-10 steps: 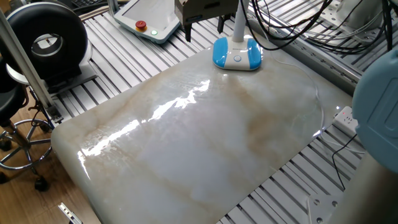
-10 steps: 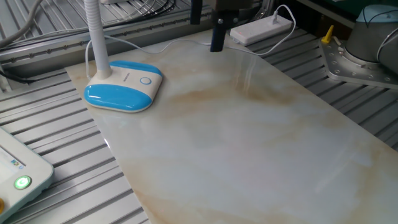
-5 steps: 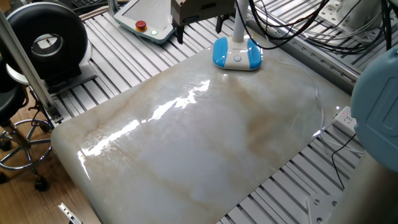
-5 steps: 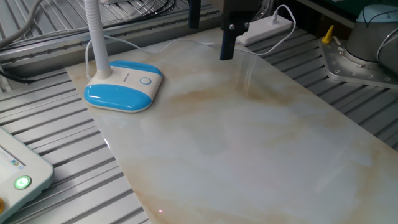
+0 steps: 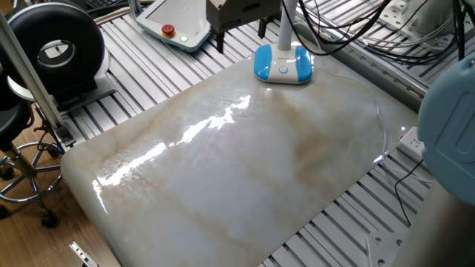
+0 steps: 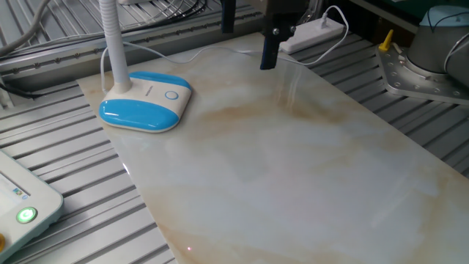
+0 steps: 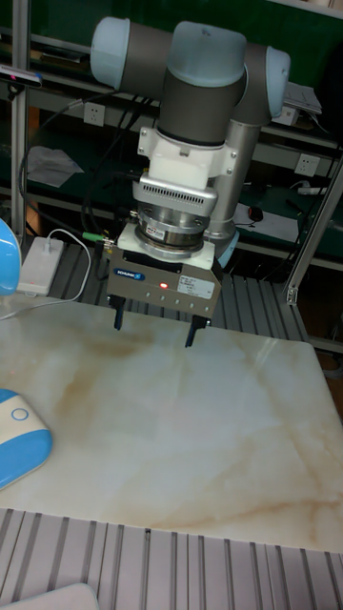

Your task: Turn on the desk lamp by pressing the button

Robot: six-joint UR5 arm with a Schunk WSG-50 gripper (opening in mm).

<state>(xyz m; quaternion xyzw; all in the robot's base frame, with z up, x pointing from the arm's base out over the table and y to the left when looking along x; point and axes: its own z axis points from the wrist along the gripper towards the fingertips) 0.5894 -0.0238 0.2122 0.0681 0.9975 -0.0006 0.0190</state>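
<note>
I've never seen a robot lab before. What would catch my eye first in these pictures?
Probably the bright-blue and white desk lamp at one edge of the glossy marble-look table. Next, the big grey robot arm, its gripper open above the far edge, just to one side of the lamp.

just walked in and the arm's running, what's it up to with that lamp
A UR5 arm is holding its gripper above the marble tabletop, fingers spread wide open and holding nothing. The desk lamp, with its blue and white base, sits near a corner of the slab. The round button on the base is untouched, with the gripper off to one side of the lamp rather than over it. The pressing has not happened yet.
</note>
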